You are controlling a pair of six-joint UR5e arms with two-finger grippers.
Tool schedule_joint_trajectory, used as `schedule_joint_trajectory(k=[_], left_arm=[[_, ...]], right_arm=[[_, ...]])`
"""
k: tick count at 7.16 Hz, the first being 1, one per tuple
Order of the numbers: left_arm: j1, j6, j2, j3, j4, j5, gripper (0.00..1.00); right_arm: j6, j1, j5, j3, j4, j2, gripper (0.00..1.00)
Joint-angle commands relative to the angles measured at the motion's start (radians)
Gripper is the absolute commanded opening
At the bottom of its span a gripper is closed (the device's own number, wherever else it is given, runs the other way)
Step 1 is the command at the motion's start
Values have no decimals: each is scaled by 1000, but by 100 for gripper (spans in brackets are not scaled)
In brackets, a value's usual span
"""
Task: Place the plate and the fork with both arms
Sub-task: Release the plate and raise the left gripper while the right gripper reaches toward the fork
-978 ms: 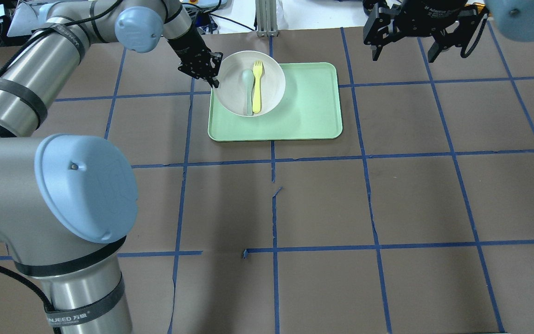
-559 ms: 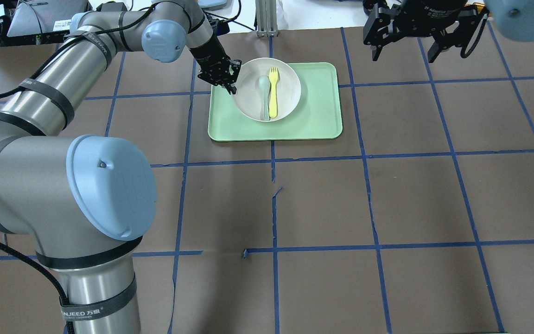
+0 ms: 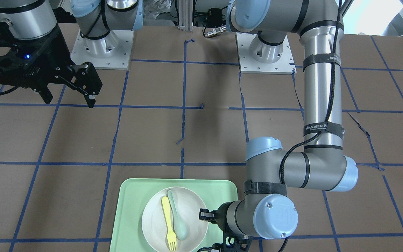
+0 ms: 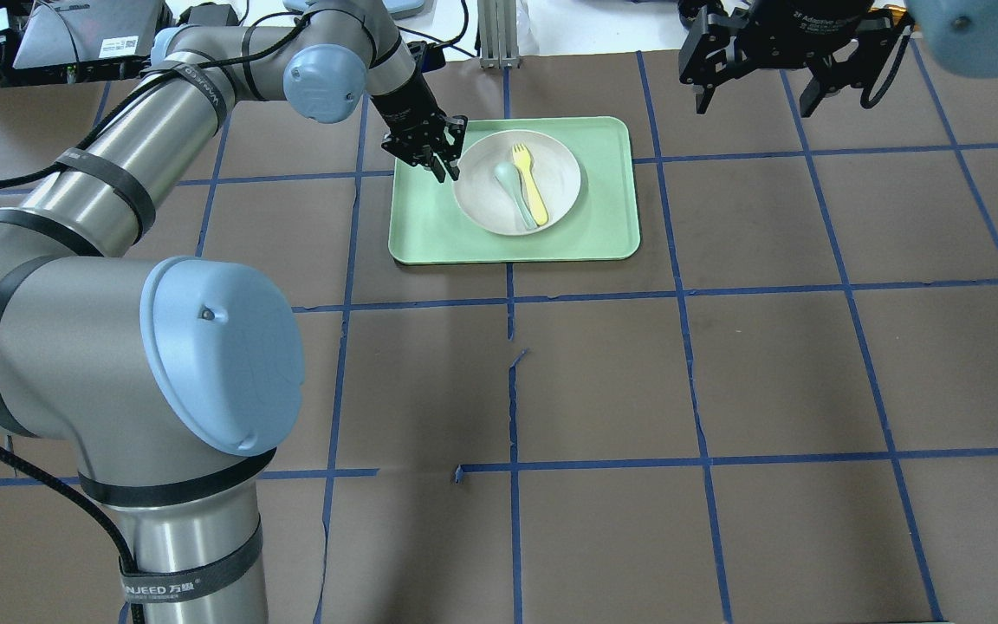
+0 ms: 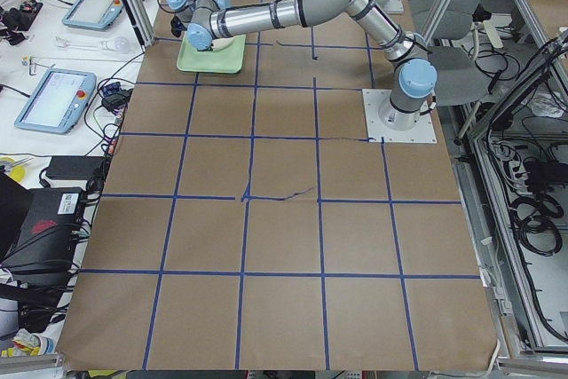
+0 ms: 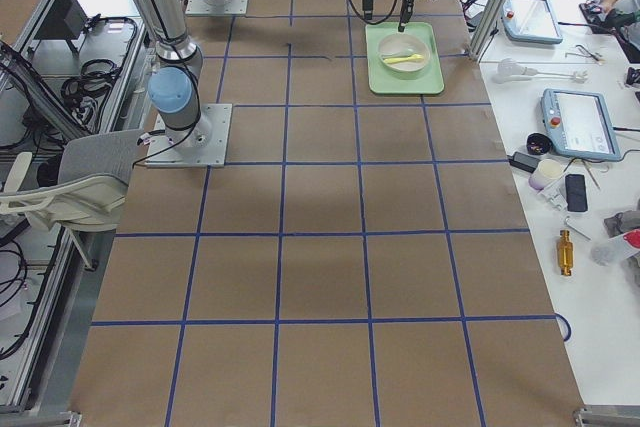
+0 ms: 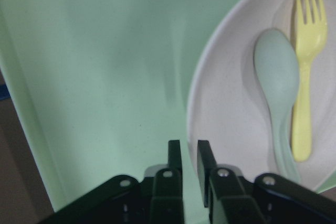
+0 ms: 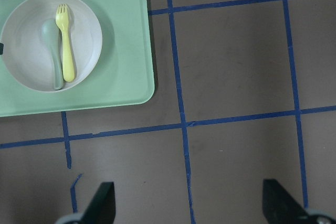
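The fork (image 4: 531,186) and a spoon (image 4: 512,184) lie loose on the plate (image 4: 561,186), and the left gripper (image 4: 444,165) jaws are opening at its rim, over the tray (image 4: 430,234) at the desk's far edge. Near the far right corner the right gripper (image 4: 754,104) hangs with jaws spread, presumably free for the fork.

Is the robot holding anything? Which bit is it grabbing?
The left gripper is opening at the plate's rim and holds nothing. The right gripper is open and holds nothing.
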Motion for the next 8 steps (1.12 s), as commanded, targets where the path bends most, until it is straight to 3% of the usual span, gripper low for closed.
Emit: schedule_joint_trajectory(k=[1,2,5,7,8], left_arm=[[3,3,54,-3,-9,9,91],[17,12,95,-11,-17,44,100],[65,44,264,-71,-175,229,100],[126,102,380,-86,-331,234,100],[126,102,449,-118,-341,246,100]], right_arm=[[0,0,-1,0,0,1,100],[2,2,-2,-3,0,5,100],[-15,5,5,-15,-61,69,100],[-35,26,21,-38,-240,235,100],[-6,49,22,-61,-297,311,100]])
